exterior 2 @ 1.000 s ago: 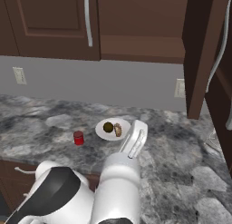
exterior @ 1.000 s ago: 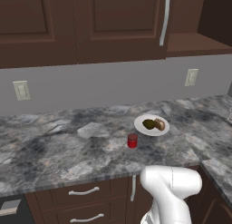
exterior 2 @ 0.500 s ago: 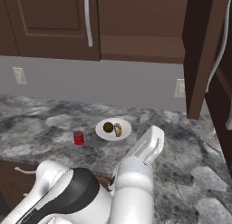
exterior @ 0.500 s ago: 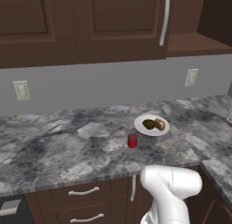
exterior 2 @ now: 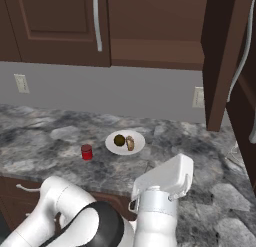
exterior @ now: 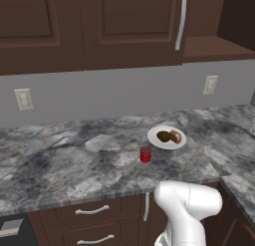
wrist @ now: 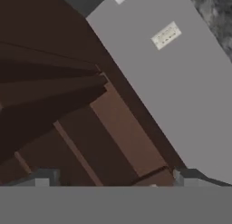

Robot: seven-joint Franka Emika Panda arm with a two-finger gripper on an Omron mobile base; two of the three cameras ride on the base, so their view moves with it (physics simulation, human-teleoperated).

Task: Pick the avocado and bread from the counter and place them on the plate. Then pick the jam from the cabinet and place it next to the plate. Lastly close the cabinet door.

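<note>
The white plate [exterior: 167, 143] [exterior 2: 116, 147] rests on the counter with the dark green avocado [exterior: 163, 136] [exterior 2: 119, 140] and the brown bread [exterior: 175, 136] [exterior 2: 130, 143] on it. The red jam jar [exterior: 145, 154] [exterior 2: 87, 152] stands on the counter to the plate's front left, a short gap away. The cabinet door [exterior 2: 222, 56] hangs open at the right, edge-on, with its long handle [exterior 2: 245, 46]. My gripper [wrist: 115, 178] is open with nothing between its fingertips [wrist: 43, 177]; it faces the dark cabinet underside and the grey wall.
The marble counter [exterior: 60, 160] runs left to right with drawers [exterior: 92, 210] under its front edge. Wall outlets [exterior: 23, 98] [exterior: 210, 84] [wrist: 166, 35] sit on the grey backsplash. Shut upper cabinets [exterior: 89, 26] hang above. The arm's white link [exterior 2: 165, 180] rises over the counter's front right.
The arm has swung right and lower in the right base view, away from over the plate. Plate, food and jam have not moved. The gripper stays open.
</note>
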